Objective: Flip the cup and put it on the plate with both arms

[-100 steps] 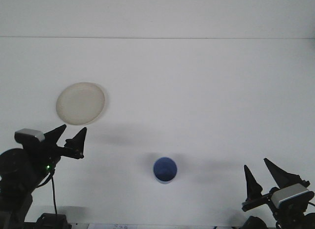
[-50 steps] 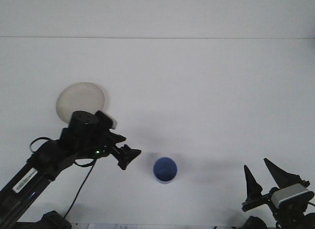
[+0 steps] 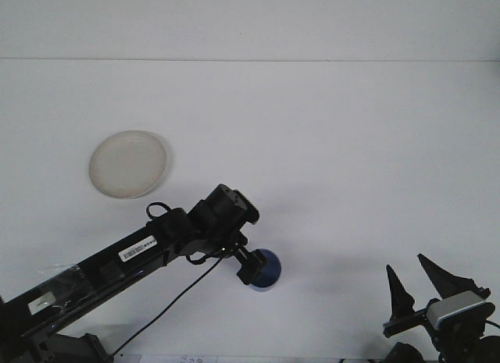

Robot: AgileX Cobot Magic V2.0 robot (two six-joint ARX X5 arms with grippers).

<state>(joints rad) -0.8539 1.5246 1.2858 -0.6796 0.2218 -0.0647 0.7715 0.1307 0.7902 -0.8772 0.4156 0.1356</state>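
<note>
A blue cup stands on the white table near the front centre, its opening facing up. My left arm stretches across from the lower left, and my left gripper sits over the cup's left side, hiding part of it. The cream plate lies flat at the left, well behind the arm, with nothing on it. At the bottom right corner my right gripper is open, its two dark fingers pointing up and holding nothing, far from the cup.
The white table ends at a pale wall along the back edge. A black cable hangs from the left arm close above the table.
My left arm has swung right and forward from the table's left edge, off the plate, until its gripper reached the cup. The right arm, cup and plate have stayed put.
</note>
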